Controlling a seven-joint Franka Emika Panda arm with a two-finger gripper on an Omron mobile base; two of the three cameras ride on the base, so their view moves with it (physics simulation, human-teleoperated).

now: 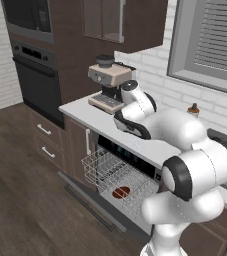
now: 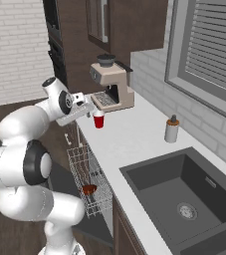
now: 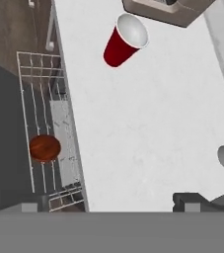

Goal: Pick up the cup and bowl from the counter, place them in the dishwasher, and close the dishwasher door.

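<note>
One of the two dishes is home: the bowl (image 3: 45,148) sits in the pulled-out rack (image 3: 39,123) of the dishwasher (image 1: 130,165), while the cup (image 2: 99,120) stands upright on the white bench (image 2: 134,144), just in front of the coffee machine (image 2: 112,87) and near the bench's front edge. In the right base view the claw (image 2: 87,109) hangs just beside the cup on its open side, apart from it and holding nothing; its fingers are hard to make out there, though they appear spread wide. From the hand view the cup's white mouth (image 3: 131,30) lies toward the top with bare bench between it and the fingertips, so my judgement is that the reach for the cup is under way and the grasp not yet made. The main risk is a knock: the cup looks light and tapered, and a finger arriving off-centre could tip it or push it against the coffee machine. A pinch too near the rim could let it slip. Carrying it down, the arm must clear the bench edge and the rack wires. The dishwasher door (image 1: 85,200) lies folded down and open. Further along stand a soap bottle (image 2: 171,130) and the dark sink (image 2: 184,194), well apart from the cup.
</note>
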